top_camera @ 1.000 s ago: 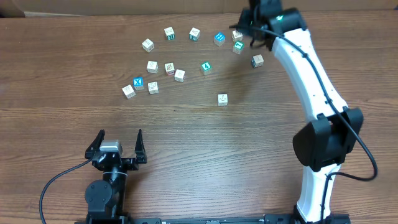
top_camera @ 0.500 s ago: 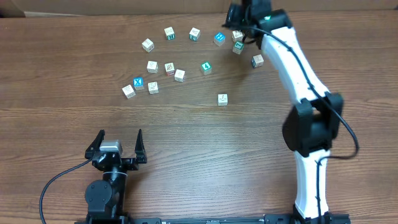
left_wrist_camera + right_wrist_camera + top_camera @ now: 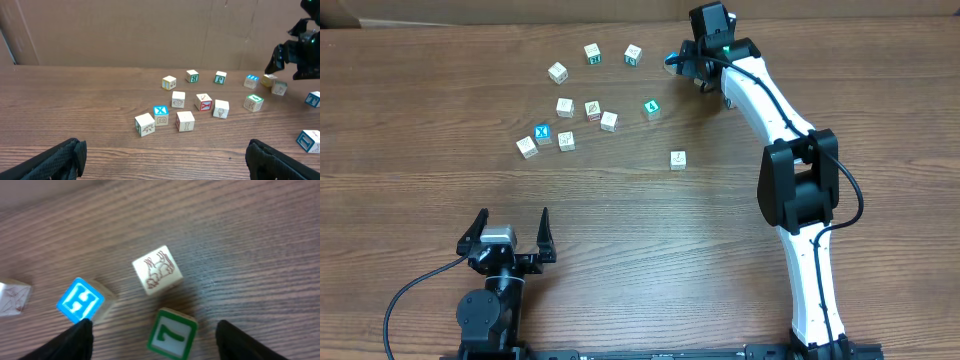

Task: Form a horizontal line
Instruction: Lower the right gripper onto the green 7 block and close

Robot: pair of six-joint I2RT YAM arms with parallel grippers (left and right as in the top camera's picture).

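Small whitish picture and letter cubes lie scattered on the far half of the table; none form a touching row. My right gripper (image 3: 692,68) hangs open over the far right cluster. In the right wrist view its jaws (image 3: 154,330) stand wide apart around a green-framed "7" cube (image 3: 172,332), with a blue "H" cube (image 3: 81,300) by the left finger and a whitish picture cube (image 3: 157,270) just beyond. A teal-faced cube (image 3: 651,108) sits left of the arm. My left gripper (image 3: 510,238) is open and empty near the front edge.
More cubes lie left of centre: a loose bunch around a blue "X" cube (image 3: 543,133), three in an arc at the back (image 3: 592,53), and one alone (image 3: 677,159) mid-table. The right arm (image 3: 770,110) covers cubes at the far right. A cardboard wall (image 3: 150,30) stands behind.
My right arm has swung left and lowered over the far right cluster, now covering cubes that showed before. The left arm and the cubes have not moved.
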